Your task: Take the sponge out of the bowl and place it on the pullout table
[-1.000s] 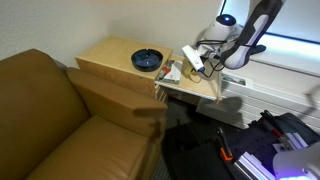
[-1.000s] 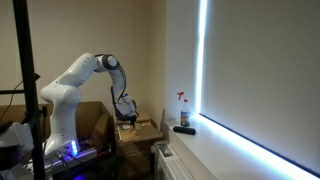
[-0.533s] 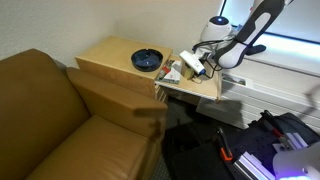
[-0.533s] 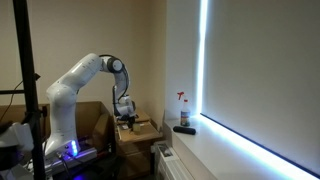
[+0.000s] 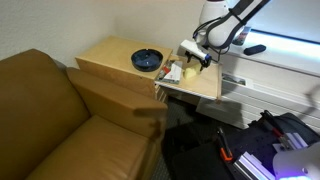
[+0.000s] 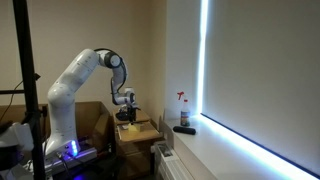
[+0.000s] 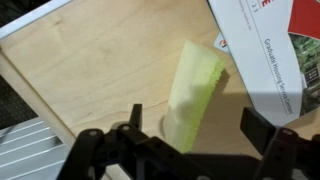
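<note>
My pincer (image 7: 183, 152) hangs released, jaws spread either side of the sponge (image 7: 196, 88). The sponge stands on edge on the pullout tabletop (image 7: 90, 70) beneath the pincer, with a white-and-red packet (image 7: 265, 40) just beside it. The dark bowl (image 5: 147, 60) sits well apart on the thicker tabletop (image 5: 108, 52), with a brown sofa (image 5: 40, 110) beyond.

A lived-in room, home or lounge (hard to say which): a brown leather sofa (image 5: 45, 115) stands beside a boxy light-wood side table (image 5: 108, 55), and a spray bottle (image 6: 182, 108) sits on the sill (image 6: 220, 146) of a blind-covered window (image 6: 260, 70).
</note>
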Robot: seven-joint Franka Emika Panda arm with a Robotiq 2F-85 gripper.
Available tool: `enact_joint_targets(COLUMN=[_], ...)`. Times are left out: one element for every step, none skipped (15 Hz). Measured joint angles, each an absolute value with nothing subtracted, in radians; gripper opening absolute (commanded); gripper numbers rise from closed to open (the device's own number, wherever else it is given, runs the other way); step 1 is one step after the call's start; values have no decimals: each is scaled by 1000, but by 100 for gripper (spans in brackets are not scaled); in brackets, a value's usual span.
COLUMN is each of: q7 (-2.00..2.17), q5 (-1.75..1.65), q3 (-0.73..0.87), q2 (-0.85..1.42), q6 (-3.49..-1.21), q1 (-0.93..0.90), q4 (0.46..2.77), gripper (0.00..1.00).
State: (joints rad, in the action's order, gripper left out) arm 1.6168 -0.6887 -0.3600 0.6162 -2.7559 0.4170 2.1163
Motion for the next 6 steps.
enact_joint_targets(q7=[1535, 1461, 1391, 1321, 1279, 1262], q5=[-599, -513, -428, -338, -273, -240], q3=[-359, -354, -342, -326, -289, -241], q2=[577, 533, 482, 425, 387, 371], q6=[-2731, -2716, -2706, -2704, -2704, -2704], q1=[413, 402, 383, 357, 313, 261], q4=[2130, 2145, 2162, 2183, 2194, 2196], gripper=[100, 100, 100, 100, 100, 100])
